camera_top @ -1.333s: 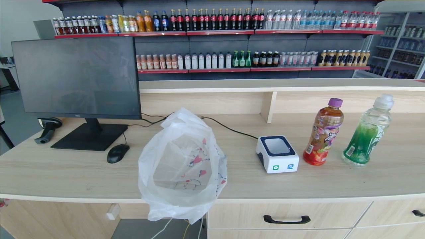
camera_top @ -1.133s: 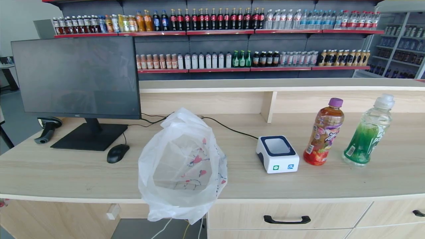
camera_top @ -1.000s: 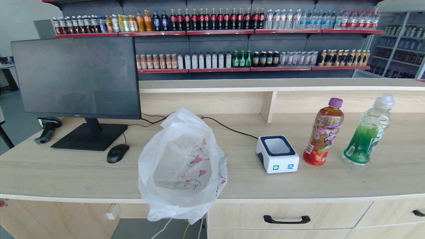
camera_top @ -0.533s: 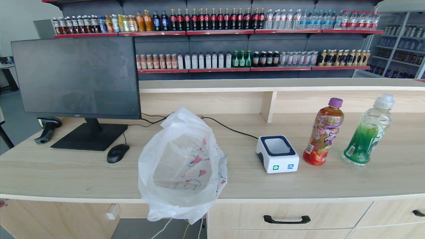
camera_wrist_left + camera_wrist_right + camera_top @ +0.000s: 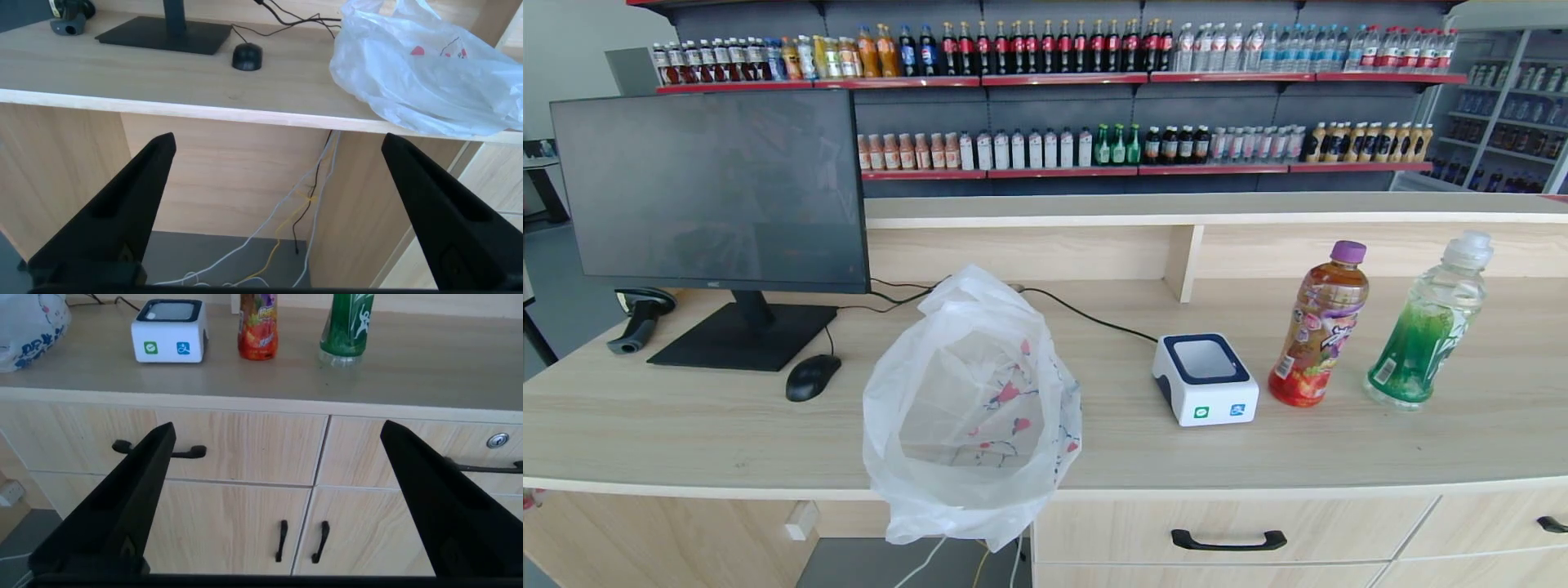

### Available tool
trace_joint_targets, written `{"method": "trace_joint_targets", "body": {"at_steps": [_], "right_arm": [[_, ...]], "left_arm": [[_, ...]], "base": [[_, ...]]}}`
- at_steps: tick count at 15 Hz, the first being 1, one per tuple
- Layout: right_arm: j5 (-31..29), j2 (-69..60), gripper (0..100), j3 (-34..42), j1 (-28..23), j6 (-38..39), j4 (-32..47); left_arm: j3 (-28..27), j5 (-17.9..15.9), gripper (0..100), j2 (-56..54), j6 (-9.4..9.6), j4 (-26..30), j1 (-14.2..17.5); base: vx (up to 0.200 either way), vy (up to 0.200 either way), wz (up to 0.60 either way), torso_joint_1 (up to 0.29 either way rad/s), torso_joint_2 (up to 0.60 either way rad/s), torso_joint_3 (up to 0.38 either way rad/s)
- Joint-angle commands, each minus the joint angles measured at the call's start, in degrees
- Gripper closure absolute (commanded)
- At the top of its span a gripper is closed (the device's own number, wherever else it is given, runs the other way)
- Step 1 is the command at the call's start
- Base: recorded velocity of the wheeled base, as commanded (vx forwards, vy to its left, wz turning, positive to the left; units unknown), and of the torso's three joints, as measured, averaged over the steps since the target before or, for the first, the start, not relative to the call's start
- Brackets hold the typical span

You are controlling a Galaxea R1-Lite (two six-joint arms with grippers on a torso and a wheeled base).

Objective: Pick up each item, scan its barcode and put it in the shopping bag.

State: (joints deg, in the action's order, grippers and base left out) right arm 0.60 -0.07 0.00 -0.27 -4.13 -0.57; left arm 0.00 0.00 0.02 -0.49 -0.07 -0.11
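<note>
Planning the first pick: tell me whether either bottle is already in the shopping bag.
No, the purple-capped bottle and the green bottle both stand on the counter, apart from the shopping bag.

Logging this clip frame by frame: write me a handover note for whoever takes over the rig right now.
Left gripper: open, empty, in front of the counter, about level with its top.
Right gripper: open, empty, also about level with the counter top.
Things: the shopping bag sits at the counter's front edge and sags over it. The scanner is to its right, followed by the purple-capped bottle and the green-labelled bottle, both upright.
Done: nothing picked up or bagged.
Left: pick up, scan and bag both bottles.
</note>
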Motion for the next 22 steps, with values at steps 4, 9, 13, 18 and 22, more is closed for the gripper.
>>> {"method": "trace_joint_targets", "body": {"at_steps": [4,9,13,18,22], "right_arm": [[1.07,8.86,0,-15.47,0.36,3.69,-2.42],[0.9,21.43,0,-17.14,0.53,1.32,-12.96],[1.25,33.91,0,-18.98,0.97,0.0,-23.86],[3.45,43.32,0,-22.76,4.31,-3.16,-25.27],[3.18,49.29,0,-25.75,4.05,-0.88,-25.53]], "left_arm": [[0.0,0.0,0,-0.02,-0.04,-0.01,0.02],[0.0,0.0,0,-0.02,-0.04,-0.01,0.02],[0.0,0.0,0,-0.02,-0.04,-0.01,0.02],[0.0,0.0,0,-0.02,-0.04,-0.01,0.02],[0.0,0.0,0,-0.02,-0.04,-0.01,0.02]], "base": [[0.0,0.0,0.0,0.0,0.0,0.0],[0.0,0.0,0.0,0.0,0.0,0.0],[0.0,0.0,0.0,0.0,0.0,0.0],[0.0,0.0,0.0,0.0,0.0,0.0],[0.0,0.0,0.0,0.0,0.0,0.0]]}}
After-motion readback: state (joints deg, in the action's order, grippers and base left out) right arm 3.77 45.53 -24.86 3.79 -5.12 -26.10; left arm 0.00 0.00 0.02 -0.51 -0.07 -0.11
